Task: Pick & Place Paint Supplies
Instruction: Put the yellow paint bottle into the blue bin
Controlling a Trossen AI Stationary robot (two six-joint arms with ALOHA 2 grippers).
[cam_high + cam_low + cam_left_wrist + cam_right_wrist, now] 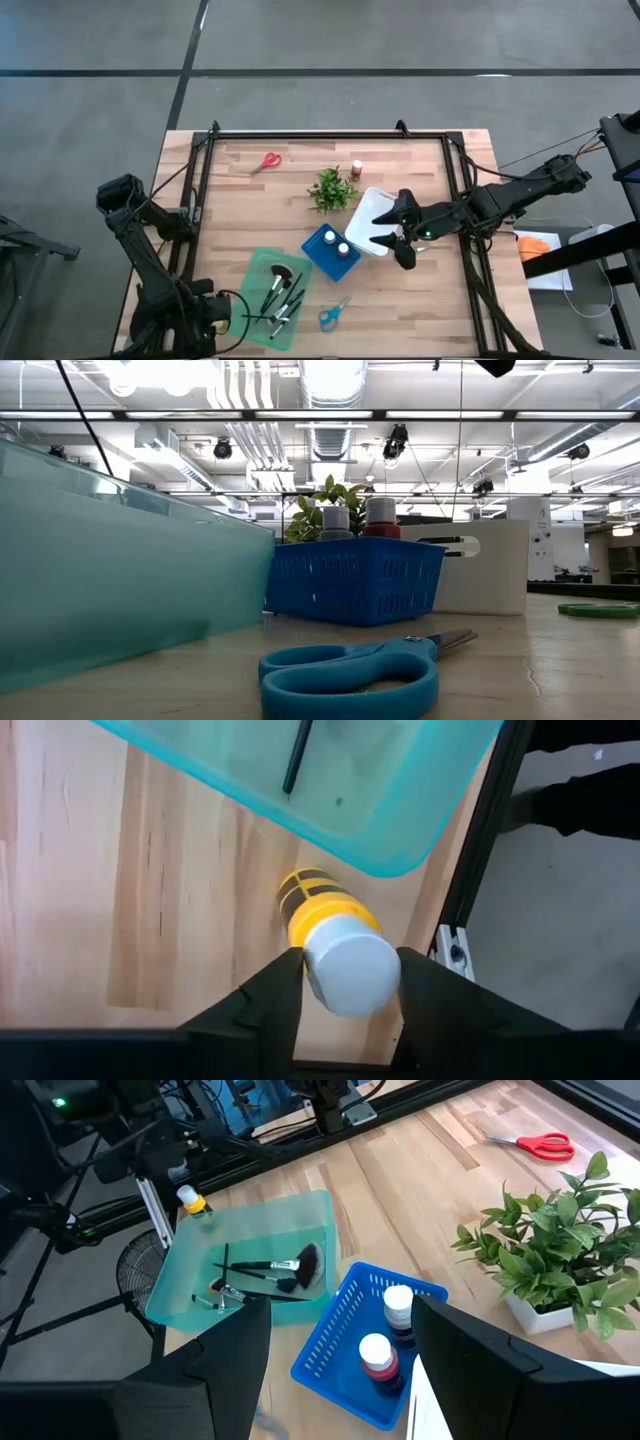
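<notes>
Left hand (345, 1005): low at the near-left corner of the tabletop (420, 300), just outside the green tray (262, 262). A yellow-labelled paint bottle (330, 935) stands upright between the fingers, white cap toward the wrist, long axis running straight down along the hand's line toward the tabletop. Fingers flank the cap closely; whether they yet press it cannot be told.

Green tray: holds brushes (280, 295), one broad and black-bristled.

Blue scissors (334, 315): flat on the tabletop, near the tray.

Blue basket (322, 262): two capped bottles (336, 244) upright inside.

Red scissors (266, 162): far side, well apart from both hands.

Right hand (392, 240): fingers spread, holding nothing, over the white bin (368, 205) beside the basket.

Judgement: the left arm is nearer the standing bottle.
</notes>
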